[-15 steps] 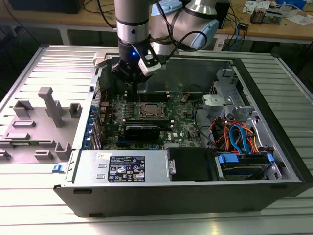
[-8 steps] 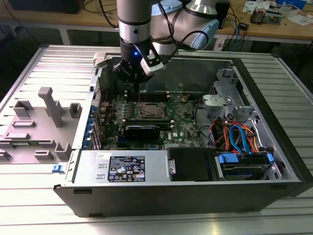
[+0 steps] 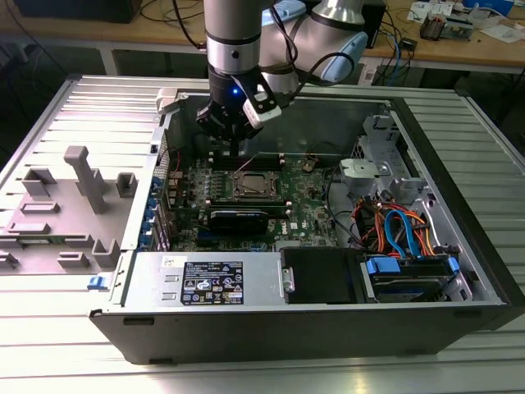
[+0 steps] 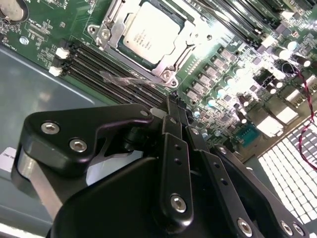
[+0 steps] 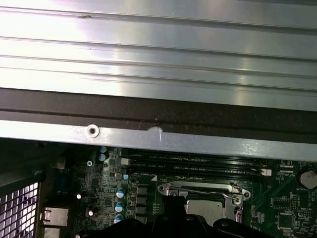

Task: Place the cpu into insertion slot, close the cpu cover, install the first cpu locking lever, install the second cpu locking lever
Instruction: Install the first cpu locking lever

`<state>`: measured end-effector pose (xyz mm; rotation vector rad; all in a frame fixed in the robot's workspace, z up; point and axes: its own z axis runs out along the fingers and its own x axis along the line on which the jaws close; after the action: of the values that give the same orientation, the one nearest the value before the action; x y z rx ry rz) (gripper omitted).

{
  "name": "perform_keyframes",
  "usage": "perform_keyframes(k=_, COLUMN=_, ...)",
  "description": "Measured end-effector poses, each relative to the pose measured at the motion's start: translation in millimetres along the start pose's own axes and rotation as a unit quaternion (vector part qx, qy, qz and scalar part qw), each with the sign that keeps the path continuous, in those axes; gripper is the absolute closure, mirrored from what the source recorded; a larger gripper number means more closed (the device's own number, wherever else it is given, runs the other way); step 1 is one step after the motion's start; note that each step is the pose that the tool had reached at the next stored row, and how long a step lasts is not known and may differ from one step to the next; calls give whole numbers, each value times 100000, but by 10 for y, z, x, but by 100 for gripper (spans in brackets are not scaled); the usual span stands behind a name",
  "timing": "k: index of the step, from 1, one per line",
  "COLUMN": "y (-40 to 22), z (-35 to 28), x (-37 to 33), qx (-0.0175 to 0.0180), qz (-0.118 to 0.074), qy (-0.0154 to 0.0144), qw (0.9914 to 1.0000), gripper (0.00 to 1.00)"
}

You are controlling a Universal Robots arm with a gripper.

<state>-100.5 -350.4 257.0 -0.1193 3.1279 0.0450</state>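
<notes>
1. One cpu (image 4: 148, 34) is counted.
2. One cpu cover (image 4: 113, 25) is counted.
3. One gripper (image 4: 174, 103) is counted.
4. One computer case (image 3: 328, 328) is counted.
5. One power supply (image 3: 209, 279) is counted.
6. One coin cell (image 4: 11, 7) is counted.

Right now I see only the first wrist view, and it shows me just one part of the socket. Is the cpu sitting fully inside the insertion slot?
Observer: It appears so. In the second wrist view the cpu lies flat, and its whole silver top shows through the cut-out of the cpu cover, which lies down around it.
Operator: Thank you. And over which part of the board is the gripper?
Observer: In the exterior view the gripper hangs over the memory slots, just beyond the socket and not over the cpu.
</notes>
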Motion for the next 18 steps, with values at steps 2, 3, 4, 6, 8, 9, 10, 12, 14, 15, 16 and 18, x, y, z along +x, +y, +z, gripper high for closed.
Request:
perform_keyframes(k=2, y=-1, z=13, x=-8, qx=3, qz=-6, qy=-70, qw=100000, gripper=89)
perform_keyframes(k=3, y=-2, z=19, x=-13, qx=6, qz=-17, qy=-98, qw=100000, gripper=89)
perform_keyframes(k=4, y=-2, z=33, x=-19, qx=13, qz=-23, qy=-157, qw=100000, gripper=89)
perform_keyframes(k=6, y=-4, z=72, x=-26, qx=39, qz=-39, qy=-290, qw=100000, gripper=89)
perform_keyframes(k=8, y=-5, z=106, x=-29, qx=36, qz=-44, qy=-329, qw=99999, gripper=89)
perform_keyframes(k=9, y=-5, z=106, x=-28, qx=49, qz=-41, qy=-319, qw=99999, gripper=89)
perform_keyframes(k=10, y=-6, z=106, x=-28, qx=54, qz=-44, qy=-313, qw=99999, gripper=89)
perform_keyframes(k=12, y=-5, z=111, x=-29, qx=79, qz=-46, qy=-321, qw=99999, gripper=89)
perform_keyframes(k=14, y=-5, z=112, x=-29, qx=124, qz=-48, qy=-320, qw=99999, gripper=89)
perform_keyframes(k=15, y=-5, z=112, x=-29, qx=126, qz=-49, qy=-320, qw=99999, gripper=89)
perform_keyframes(k=16, y=-6, z=111, x=-29, qx=128, qz=-48, qy=-318, qw=99999, gripper=89)
perform_keyframes(k=18, y=-5, z=111, x=-29, qx=130, qz=-46, qy=-318, qw=99999, gripper=89)
